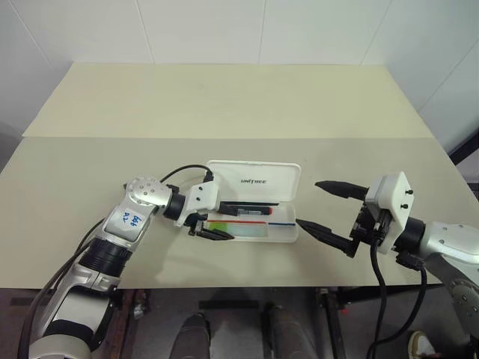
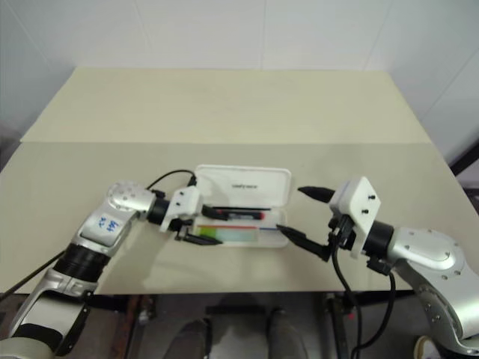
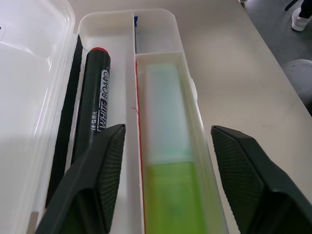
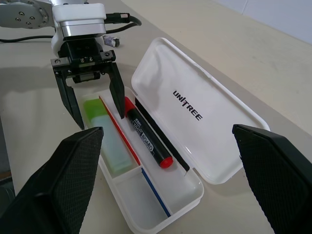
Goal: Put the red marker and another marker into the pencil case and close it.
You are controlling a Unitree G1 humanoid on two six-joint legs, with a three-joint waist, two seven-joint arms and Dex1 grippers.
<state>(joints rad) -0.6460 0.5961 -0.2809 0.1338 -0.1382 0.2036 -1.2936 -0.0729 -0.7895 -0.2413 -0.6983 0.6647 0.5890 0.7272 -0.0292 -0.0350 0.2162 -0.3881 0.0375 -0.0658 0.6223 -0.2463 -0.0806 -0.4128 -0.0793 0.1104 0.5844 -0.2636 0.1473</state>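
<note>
Left gripper (image 4: 90, 100) hangs over the open pencil case (image 1: 288, 233), jaws parted to either side of the light green marker (image 4: 106, 132) and gripping nothing; that marker lies loose in the case's long front compartment. Right gripper (image 1: 329, 211) waits just beside the case's right end, spread wide and empty. Behind a thin divider, the red marker (image 4: 146, 140) lies in the rear compartment along the hinge, its red cap toward the left end. A small compartment at the right end holds nothing that can be seen. The lid (image 1: 254, 182) stands tipped back, toward the far edge of the table (image 1: 224, 97), and the case sits near the table's front edge, about midway along it. Both markers look to be in, so closing seems to be the step in hand: the left gripper should lift straight up without catching the divider or dragging the green marker, then the lid wants swinging forward over the tray and pressing along its front rim, with the other gripper steadying the base so the light case does not slide. Count: one case, two markers, two grippers.
</note>
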